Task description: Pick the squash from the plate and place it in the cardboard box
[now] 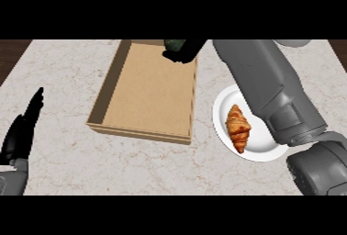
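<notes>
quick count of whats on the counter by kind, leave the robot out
cardboard box: 1
plate: 1
croissant: 1
squash: 1, dark green, mostly hidden in the right hand above the box's far end
total: 4

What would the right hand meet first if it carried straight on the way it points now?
Probably the left wall of the cardboard box. The right hand, curled round the dark green squash, points left and slightly down the view over the box's far right corner. Height is unclear, so it might pass over the rim.
</notes>
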Controlling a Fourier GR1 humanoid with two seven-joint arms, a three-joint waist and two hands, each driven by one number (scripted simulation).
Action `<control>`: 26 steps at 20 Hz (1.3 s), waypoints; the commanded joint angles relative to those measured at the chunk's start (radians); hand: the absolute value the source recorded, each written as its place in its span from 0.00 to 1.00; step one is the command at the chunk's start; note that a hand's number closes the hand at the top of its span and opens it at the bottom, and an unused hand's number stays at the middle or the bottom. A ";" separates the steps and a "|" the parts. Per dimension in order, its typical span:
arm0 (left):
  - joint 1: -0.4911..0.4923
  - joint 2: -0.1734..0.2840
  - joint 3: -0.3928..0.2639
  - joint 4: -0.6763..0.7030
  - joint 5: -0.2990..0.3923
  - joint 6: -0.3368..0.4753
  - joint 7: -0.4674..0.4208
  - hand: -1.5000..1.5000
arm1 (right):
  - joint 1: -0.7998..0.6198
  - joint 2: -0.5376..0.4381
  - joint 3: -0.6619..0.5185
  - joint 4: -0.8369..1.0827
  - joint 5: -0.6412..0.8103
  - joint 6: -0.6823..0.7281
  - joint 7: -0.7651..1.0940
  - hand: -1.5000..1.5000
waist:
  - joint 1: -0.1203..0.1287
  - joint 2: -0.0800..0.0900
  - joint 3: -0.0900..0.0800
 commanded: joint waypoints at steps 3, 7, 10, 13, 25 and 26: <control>-0.052 -0.010 -0.017 -0.003 -0.030 0.008 0.053 0.50 | -0.116 0.097 -0.014 0.088 -0.053 -0.007 0.155 1.00 | 0.006 0.001 0.000; -0.062 0.014 -0.003 -0.012 0.000 -0.039 0.055 0.50 | -0.140 0.100 -0.010 0.175 -0.069 -0.055 0.145 1.00 | 0.046 0.013 -0.001; -0.096 -0.009 -0.021 0.039 -0.022 -0.023 -0.009 0.50 | -0.150 0.100 0.014 0.222 -0.086 -0.103 0.146 1.00 | 0.066 0.021 -0.003; -0.074 -0.015 -0.032 0.043 -0.029 -0.027 -0.011 0.50 | -0.130 0.101 0.051 0.253 -0.064 -0.159 0.148 1.00 | 0.083 0.024 -0.003; -0.139 -0.065 -0.080 0.038 -0.059 -0.014 0.017 0.50 | -0.121 0.101 0.025 0.365 -0.146 -0.149 0.233 0.00 | 0.142 0.034 -0.003; -0.136 -0.041 -0.060 0.034 -0.038 -0.038 0.021 0.50 | -0.104 0.101 0.018 0.358 -0.154 -0.145 0.205 0.00 | 0.130 0.031 -0.002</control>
